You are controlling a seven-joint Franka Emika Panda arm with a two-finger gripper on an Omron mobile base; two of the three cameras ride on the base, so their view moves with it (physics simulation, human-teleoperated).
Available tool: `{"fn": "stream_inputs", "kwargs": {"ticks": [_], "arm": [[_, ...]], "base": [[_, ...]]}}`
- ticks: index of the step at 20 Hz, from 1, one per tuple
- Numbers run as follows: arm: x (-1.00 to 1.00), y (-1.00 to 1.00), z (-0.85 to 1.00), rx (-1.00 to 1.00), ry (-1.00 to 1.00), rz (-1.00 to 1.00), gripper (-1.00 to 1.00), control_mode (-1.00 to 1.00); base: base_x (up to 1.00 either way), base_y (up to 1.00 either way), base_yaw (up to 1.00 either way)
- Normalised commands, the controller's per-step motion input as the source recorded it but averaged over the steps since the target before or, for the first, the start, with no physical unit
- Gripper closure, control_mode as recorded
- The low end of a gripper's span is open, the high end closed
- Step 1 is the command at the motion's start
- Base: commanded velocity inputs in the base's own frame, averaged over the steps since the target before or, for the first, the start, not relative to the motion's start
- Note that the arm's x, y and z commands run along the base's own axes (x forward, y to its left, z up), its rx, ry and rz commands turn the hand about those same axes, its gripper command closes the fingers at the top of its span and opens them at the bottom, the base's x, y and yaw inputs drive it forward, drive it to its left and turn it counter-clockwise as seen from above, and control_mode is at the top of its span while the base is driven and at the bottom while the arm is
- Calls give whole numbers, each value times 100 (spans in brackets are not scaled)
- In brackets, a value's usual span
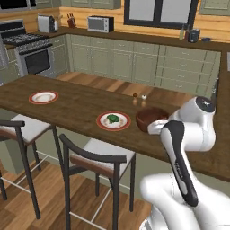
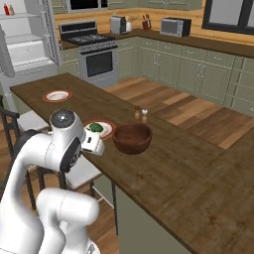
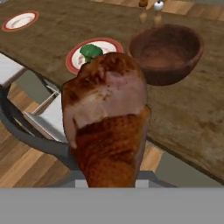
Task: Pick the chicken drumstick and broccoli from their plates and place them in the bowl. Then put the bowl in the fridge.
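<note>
On the counter (image 1: 76, 105), bowl (image 3: 168, 52) bare, broccoli (image 3: 91, 52) plated; pincer grips drumstick (image 3: 107, 127)

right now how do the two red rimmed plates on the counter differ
The near plate carries the broccoli; the far plate is bare. The near plate lies beside the bowl; the far plate lies alone toward the counter's far end. Both are flat, round and white with red-orange rims.
</note>
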Motion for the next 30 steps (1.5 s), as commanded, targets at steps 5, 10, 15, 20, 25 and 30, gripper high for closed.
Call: {"fn": "stream_inputs", "kwargs": {"ticks": [5, 10, 15, 20, 25, 30], "arm": [[100, -17, 27, 0, 20, 0, 100, -100], [100, -63, 10, -1, 26, -2, 100, -100], [100, -75, -43, 0, 10, 0, 100, -100], [100, -20, -42, -1, 11, -1, 100, -100], [94, 4, -29, -4, 17, -3, 100, -100], [59, 0, -55, -5, 3, 0, 100, -100]], "base": [[0, 0, 0], [0, 0, 0], [0, 0, 0], [0, 0, 0], [0, 0, 0], [0, 0, 0]]}}
